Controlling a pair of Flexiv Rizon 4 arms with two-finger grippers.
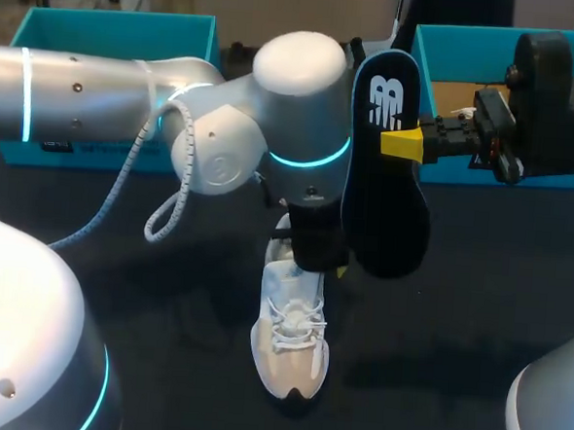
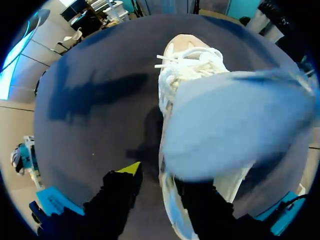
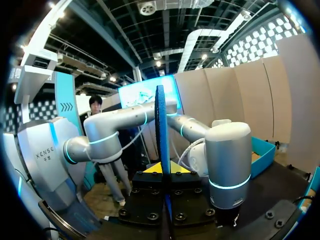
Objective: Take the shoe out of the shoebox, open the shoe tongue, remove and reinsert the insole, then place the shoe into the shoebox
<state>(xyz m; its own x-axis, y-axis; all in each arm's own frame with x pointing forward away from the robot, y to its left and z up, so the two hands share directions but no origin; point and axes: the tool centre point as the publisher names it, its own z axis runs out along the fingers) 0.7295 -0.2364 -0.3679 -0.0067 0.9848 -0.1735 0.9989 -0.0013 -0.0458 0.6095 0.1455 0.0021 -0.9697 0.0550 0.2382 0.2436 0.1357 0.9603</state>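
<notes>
Insole (image 1: 385,202) hanging pinched in right gripper (image 1: 403,144), 1 o'clock of shoe (image 1: 291,342); left gripper (image 2: 157,177) spread, one finger over shoe, one beside it, likely letting go and moving off.

White logo (image 1: 385,102) is sitting on the heel end of the black insole (image 1: 390,197), printed large. It's a brand mark, so I'm not spelling it out. The robot body is showing readable text too: XENSE.
</notes>
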